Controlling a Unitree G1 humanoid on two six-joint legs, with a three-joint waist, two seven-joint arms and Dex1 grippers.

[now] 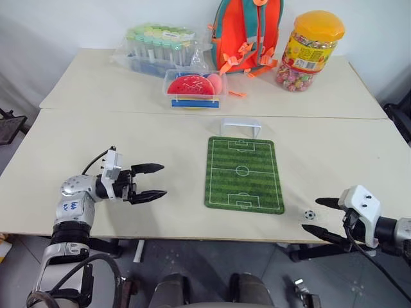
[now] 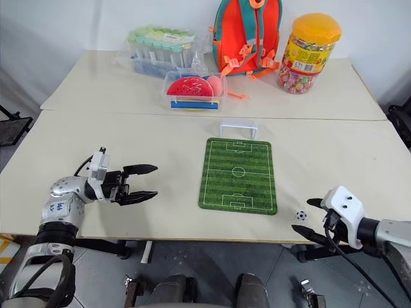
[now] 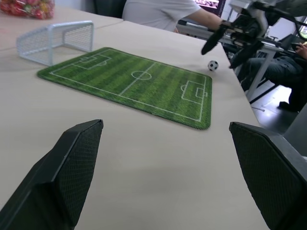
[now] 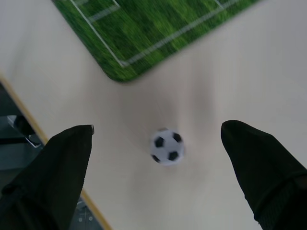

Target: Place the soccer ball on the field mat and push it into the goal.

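The soccer ball (image 1: 309,215), tiny, white with black patches, rests on the table just right of the field mat's near right corner, close to the table's front edge. The green striped field mat (image 1: 244,173) lies flat at mid-table, with the white goal (image 1: 240,126) at its far end. My right gripper (image 1: 321,218) is open just right of the ball, its fingers spread to either side of it without touching; in the right wrist view the ball (image 4: 166,146) lies between them. My left gripper (image 1: 153,181) hangs open over bare table left of the mat, pointing toward it.
At the back stand a clear box with red and pink contents (image 1: 192,90), a rack of tubes (image 1: 157,46), an orange-teal backpack (image 1: 247,32) and a candy jar (image 1: 311,51). A person in a white shirt (image 3: 163,12) shows past the table's edge in the left wrist view.
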